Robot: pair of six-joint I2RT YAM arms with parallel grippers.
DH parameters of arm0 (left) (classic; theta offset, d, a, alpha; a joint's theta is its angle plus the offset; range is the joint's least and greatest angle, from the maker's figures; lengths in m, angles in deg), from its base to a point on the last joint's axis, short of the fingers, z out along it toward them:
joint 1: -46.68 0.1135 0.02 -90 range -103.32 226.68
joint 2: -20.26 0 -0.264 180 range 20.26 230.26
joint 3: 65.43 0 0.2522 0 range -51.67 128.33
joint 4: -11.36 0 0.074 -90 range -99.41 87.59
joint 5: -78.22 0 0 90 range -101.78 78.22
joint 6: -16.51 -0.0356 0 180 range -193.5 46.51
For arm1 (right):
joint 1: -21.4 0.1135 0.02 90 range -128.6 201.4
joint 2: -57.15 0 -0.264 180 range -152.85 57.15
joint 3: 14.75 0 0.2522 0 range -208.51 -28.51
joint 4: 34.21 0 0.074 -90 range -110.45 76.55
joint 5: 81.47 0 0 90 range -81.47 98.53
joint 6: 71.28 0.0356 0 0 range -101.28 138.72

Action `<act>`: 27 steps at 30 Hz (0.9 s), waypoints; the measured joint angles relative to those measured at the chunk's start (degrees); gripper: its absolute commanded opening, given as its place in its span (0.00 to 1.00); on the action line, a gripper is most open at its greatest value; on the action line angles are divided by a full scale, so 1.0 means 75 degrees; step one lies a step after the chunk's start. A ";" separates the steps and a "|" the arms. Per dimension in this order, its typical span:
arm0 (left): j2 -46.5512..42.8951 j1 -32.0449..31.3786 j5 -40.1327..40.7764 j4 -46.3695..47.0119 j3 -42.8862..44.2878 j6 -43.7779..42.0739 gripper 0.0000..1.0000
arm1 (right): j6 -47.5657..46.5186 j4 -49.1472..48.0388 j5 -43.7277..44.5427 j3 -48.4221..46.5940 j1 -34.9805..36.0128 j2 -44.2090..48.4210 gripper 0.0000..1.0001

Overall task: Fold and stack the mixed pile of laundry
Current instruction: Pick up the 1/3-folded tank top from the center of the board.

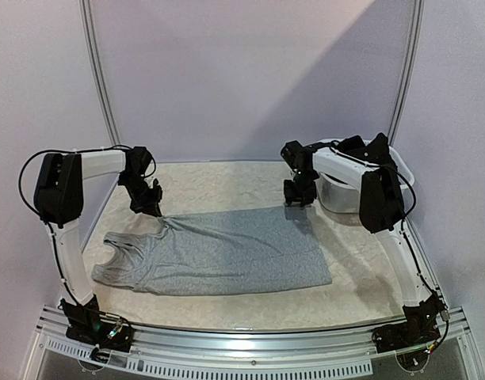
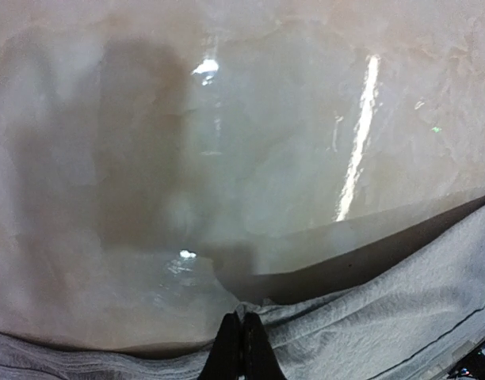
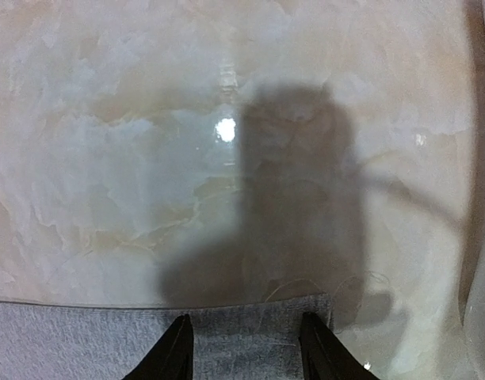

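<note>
— Claws first: what is each one doing?

— Left claw [image 2: 239, 324] is pinching, fingers pressing together on the far edge of the grey sleeveless top [image 1: 219, 253] near its strap end. It is holding that bit of edge slightly raised, with a shadow showing underneath. Right claw [image 3: 246, 324] is standing spread, its fingers apart on either side of the far hem corner. The cloth is lying flat beneath them and nothing is gripped.

— And where is the top sitting?

— It is lying spread out on the table [image 1: 227, 178], with its long axis running left to right. The straps are pointing toward the left arm and the hem toward the right. Both claws are working along the far long edge, one near each end, so the body of the garment is stretching from them toward the arm bases.

— So which way is the fold going, as you judge it?

— I am guessing the far edge is coming toward the near edge, halving the top lengthwise. The right claw, being nearer the hem, would need to close on that corner to match the left.

— Anything beyond the garment?

— A white basket [image 1: 341, 198] is sitting just to the right of the right claw. I cannot tell whether it is holding more laundry.
</note>
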 measured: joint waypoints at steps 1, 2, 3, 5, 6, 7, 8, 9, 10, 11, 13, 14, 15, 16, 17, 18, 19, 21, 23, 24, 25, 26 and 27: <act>0.0000 0.0041 0.0029 -0.0035 -0.0073 -0.0032 0.00 | 0.0000 -0.0038 -0.0009 -0.0003 0.0012 0.0000 0.47; 0.0000 0.0070 0.0058 -0.0058 -0.0131 -0.0052 0.00 | -0.0003 -0.0082 -0.0020 -0.0003 0.0015 0.0000 0.47; -0.0003 0.0087 0.0076 -0.0079 -0.0172 -0.0070 0.00 | -0.0003 -0.0111 -0.0020 -0.0003 0.0017 0.0000 0.47; -0.0003 0.0105 0.0093 -0.0087 -0.0254 -0.0087 0.00 | -0.0003 -0.0169 -0.0023 -0.0003 0.0026 0.0000 0.47; -0.0003 0.0105 0.0099 -0.0087 -0.0274 -0.0087 0.00 | -0.0003 -0.0204 -0.0023 -0.0003 0.0026 0.0000 0.47; -0.0003 0.0105 0.0096 -0.0090 -0.0280 -0.0090 0.00 | 0.0003 -0.0251 -0.0023 -0.0003 0.0026 0.0000 0.47; -0.0003 0.0105 0.0096 -0.0082 -0.0280 -0.0087 0.00 | 0.0015 -0.0309 -0.0023 -0.0003 0.0026 0.0000 0.46; -0.0012 0.0105 0.0093 -0.0073 -0.0280 -0.0087 0.00 | 0.0026 -0.0338 -0.0023 -0.0003 0.0026 0.0000 0.46; -0.0035 0.0105 0.0087 -0.0070 -0.0286 -0.0087 0.00 | 0.0047 -0.0373 -0.0023 -0.0003 0.0026 0.0000 0.46; -0.0058 0.0105 0.0087 -0.0067 -0.0294 -0.0085 0.00 | 0.0073 -0.0420 -0.0023 -0.0003 0.0026 0.0000 0.46; -0.0140 0.0105 0.0082 -0.0067 -0.0326 -0.0085 0.00 | 0.0114 -0.0495 -0.0017 -0.0003 0.0026 0.0000 0.46; -0.0187 0.0105 0.0079 -0.0055 -0.0347 -0.0085 0.00 | 0.0128 -0.0527 -0.0012 -0.0003 0.0026 0.0000 0.45; -0.0224 0.0105 0.0070 -0.0050 -0.0364 -0.0082 0.00 | 0.0137 -0.0557 0.0015 -0.0003 0.0026 0.0000 0.43; -0.0245 0.0105 0.0052 -0.0052 -0.0370 -0.0082 0.00 | 0.0157 -0.0580 0.0055 -0.0006 0.0026 0.0000 0.41; -0.0248 0.0105 0.0044 -0.0038 -0.0373 -0.0079 0.00 | 0.0160 -0.0586 0.0102 -0.0006 0.0026 0.0000 0.40; -0.0248 0.0105 0.0032 -0.0023 -0.0379 -0.0079 0.00 | 0.0178 -0.0586 0.0189 -0.0006 0.0026 0.0000 0.40; -0.0248 0.0105 0.0020 0.0006 -0.0402 -0.0079 0.00 | 0.0195 -0.0580 0.0277 -0.0006 0.0026 0.0000 0.39; -0.0248 0.0105 0.0015 0.0020 -0.0425 -0.0076 0.00 | 0.0245 -0.0557 0.0452 -0.0006 0.0026 0.0000 0.39; -0.0248 0.0105 0.0012 0.0038 -0.0437 -0.0076 0.00 | 0.0271 -0.0513 0.0621 -0.0006 0.0026 0.0000 0.38; -0.0248 0.0105 0.0009 0.0044 -0.0437 -0.0076 0.00 | 0.0280 -0.0495 0.0679 -0.0006 0.0026 0.0000 0.38; -0.0248 0.0105 0.0009 0.0050 -0.0437 -0.0073 0.00 | 0.0286 -0.0484 0.0711 -0.0006 0.0026 0.0000 0.37; -0.0248 0.0105 0.0003 0.0052 -0.0437 -0.0073 0.00 | 0.0294 -0.0478 0.0734 -0.0006 0.0023 0.0000 0.37; -0.0248 0.0105 0.0003 0.0052 -0.0437 -0.0070 0.00 | 0.0300 -0.0481 0.0734 -0.0006 0.0026 0.0000 0.36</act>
